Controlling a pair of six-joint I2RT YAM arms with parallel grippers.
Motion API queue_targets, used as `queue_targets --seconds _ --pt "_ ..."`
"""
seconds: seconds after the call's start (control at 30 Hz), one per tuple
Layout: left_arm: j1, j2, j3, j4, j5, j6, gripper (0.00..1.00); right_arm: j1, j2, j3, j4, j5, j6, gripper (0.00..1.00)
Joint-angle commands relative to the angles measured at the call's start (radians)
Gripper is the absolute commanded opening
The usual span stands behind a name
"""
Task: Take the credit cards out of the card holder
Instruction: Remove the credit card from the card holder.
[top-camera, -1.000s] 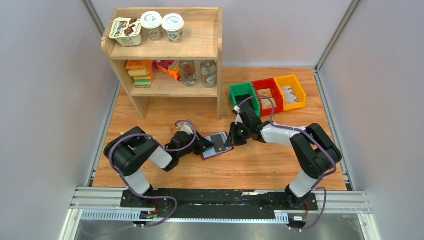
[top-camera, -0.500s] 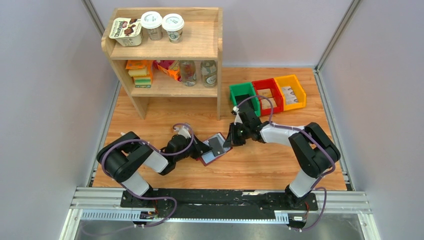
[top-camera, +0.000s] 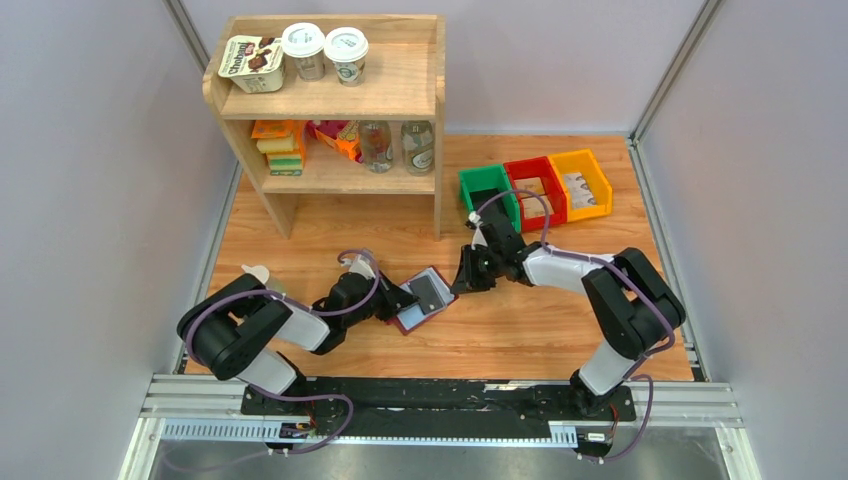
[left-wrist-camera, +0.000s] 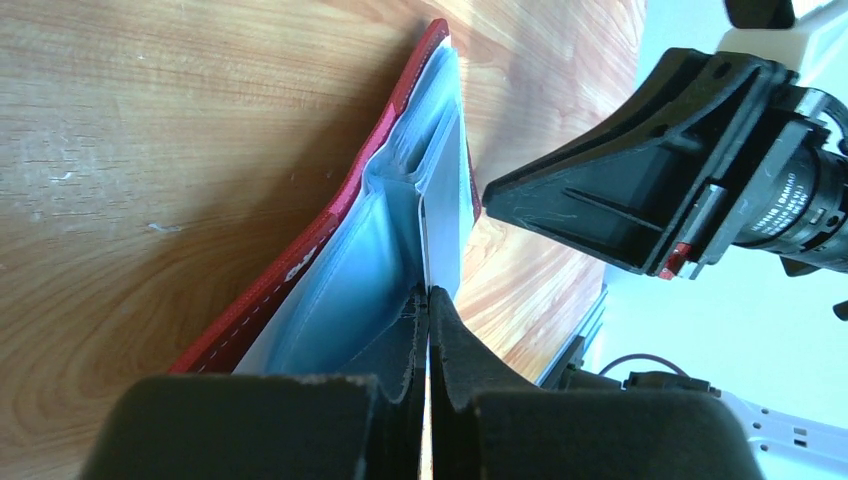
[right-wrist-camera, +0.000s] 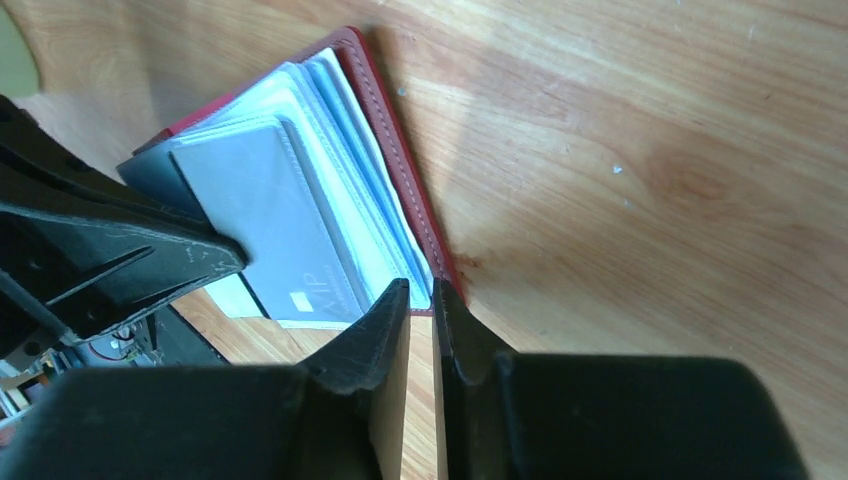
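**Top external view.** The card holder (top-camera: 415, 314) lies open on the table (top-camera: 560, 330), between the two arms. The left gripper (top-camera: 400, 300) meets its left side. The right gripper (top-camera: 458, 283) sits just beside its right corner. A dark credit card (top-camera: 432, 290) shows on the holder's right half.

**Left wrist view.** The left gripper (left-wrist-camera: 428, 300) is fully closed, pinching a thin pale leaf that rises from the holder's blue sleeves. Whether the card itself is in the pinch cannot be told. The red cover lies flat on the wood.

**Right wrist view.** The right gripper (right-wrist-camera: 421, 295) is barely ajar, with bare wood showing through the slit, and grips nothing. Its tips lie at the holder's red border; contact cannot be told. The grey credit card (right-wrist-camera: 275, 215) lies in a sleeve, just beside a left finger.
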Motion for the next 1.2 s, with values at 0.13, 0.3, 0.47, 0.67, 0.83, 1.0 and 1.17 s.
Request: queue_targets --seconds 0.13,0.3,0.47,0.67,0.83,1.0,1.17 --pt "0.010 -0.004 0.025 -0.020 0.012 0.018 0.00 -0.006 -0.092 0.030 0.062 -0.073 -0.053 0.24" --pt "0.013 0.036 0.033 0.016 0.028 -0.001 0.00 -0.004 -0.028 0.058 0.115 -0.182 -0.033 0.18" --pt "0.013 0.054 0.033 0.034 0.031 -0.026 0.00 -0.004 0.043 0.046 0.214 -0.235 0.004 0.11" --pt "0.015 0.053 0.033 0.025 0.026 -0.038 0.00 -0.006 0.100 0.026 0.259 -0.263 0.016 0.06" --pt "0.015 0.051 0.027 0.020 0.022 -0.052 0.00 -0.011 0.124 -0.009 0.248 -0.199 0.021 0.01" --pt "0.015 0.050 0.016 0.016 0.014 -0.072 0.00 -0.014 0.144 -0.040 0.233 -0.156 0.011 0.00" --pt "0.016 0.036 -0.005 -0.010 -0.003 -0.090 0.02 -0.021 0.155 -0.061 0.208 -0.117 0.004 0.00"
